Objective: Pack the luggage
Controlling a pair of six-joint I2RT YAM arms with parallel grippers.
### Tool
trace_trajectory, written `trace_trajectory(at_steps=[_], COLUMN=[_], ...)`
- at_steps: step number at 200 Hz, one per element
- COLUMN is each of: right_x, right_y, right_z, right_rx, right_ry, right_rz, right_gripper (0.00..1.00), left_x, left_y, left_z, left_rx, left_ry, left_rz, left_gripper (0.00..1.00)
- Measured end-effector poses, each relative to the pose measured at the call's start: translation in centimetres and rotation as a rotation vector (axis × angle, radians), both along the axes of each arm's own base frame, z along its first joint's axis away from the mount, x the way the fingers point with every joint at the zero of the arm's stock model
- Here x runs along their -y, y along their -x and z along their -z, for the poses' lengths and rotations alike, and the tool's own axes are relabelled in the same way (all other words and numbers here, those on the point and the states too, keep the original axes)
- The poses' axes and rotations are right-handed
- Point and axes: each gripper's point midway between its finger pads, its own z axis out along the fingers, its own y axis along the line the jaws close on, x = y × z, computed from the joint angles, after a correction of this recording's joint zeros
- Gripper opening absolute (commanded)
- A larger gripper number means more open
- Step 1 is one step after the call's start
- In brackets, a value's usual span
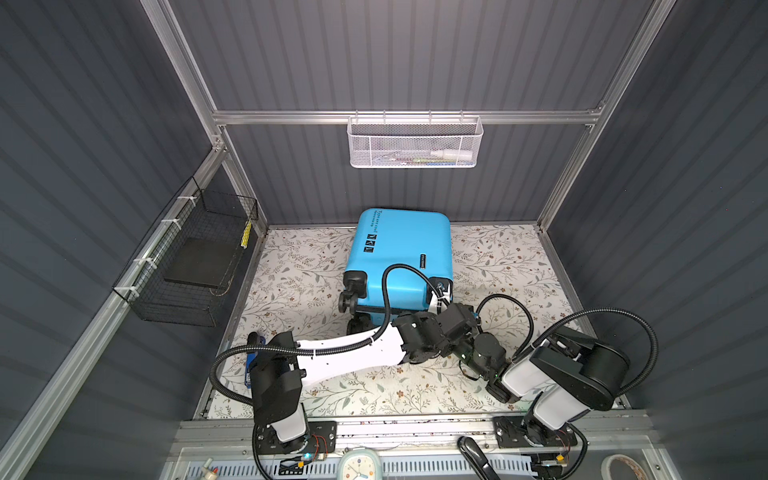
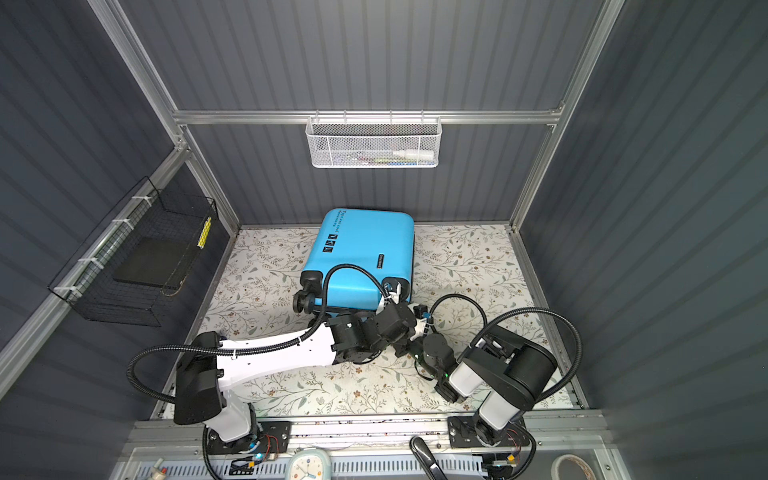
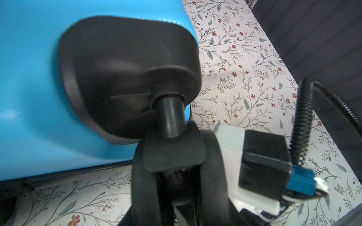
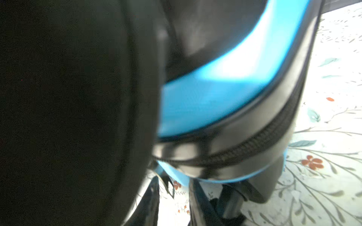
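- You have one luggage (image 1: 399, 257), closed, lying shell-up at the back centre of the floral worktop (image 1: 299, 291).
- Two pincers crowd its near right wheel corner: left pincer (image 1: 442, 298) and right pincer (image 2: 419, 318). You cannot tell the left one's grip; the right one is still closing.
- One white mesh basket (image 1: 415, 145) and one black wire basket (image 1: 187, 266) hang on the grey ribbed walls.

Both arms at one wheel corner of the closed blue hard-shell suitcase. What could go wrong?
Left arm and right arm overlap beside the bright blue hard-shell suitcase; they may collide.
The left arm's black corrugated cable loops over it and could snag a black wheel.
Right wrist view is blurred and half blocked; aiming at the black zipper looks unreliable.
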Motion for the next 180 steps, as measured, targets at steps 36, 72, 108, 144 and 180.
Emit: trace_trajectory(at_steps=[36,72,108,144,180], right_x=[-0.1,-0.5,-0.8,-1.1,-1.1], right_y=[-0.1,-0.2,0.1,0.2,0.1], right_z=[-0.1,-0.4,-1.3,-2.0,-2.1], right_rx=[-0.001,0.003,0.019,0.029,0.024], right_ry=[-0.004,-0.014,-0.031,-0.039,-0.034], right_rz=[0.001,-0.004,-0.010,-0.010,0.000], right_gripper=[0.19,0.14,0.15,0.00,0.00], left_x=[-0.1,-0.3,-0.3,-0.4,-0.4], left_y=[0.0,0.0,0.1,0.1,0.0], left_z=[-0.2,-0.5,-0.4,-0.4,-0.4], left_rx=[0.003,0.004,0.002,0.002,0.004], left_ry=[0.002,0.002,-0.001,-0.002,-0.003], left_rz=[-0.002,-0.003,-0.002,-0.002,-0.005], left_gripper=[0.00,0.00,0.00,0.00,0.00])
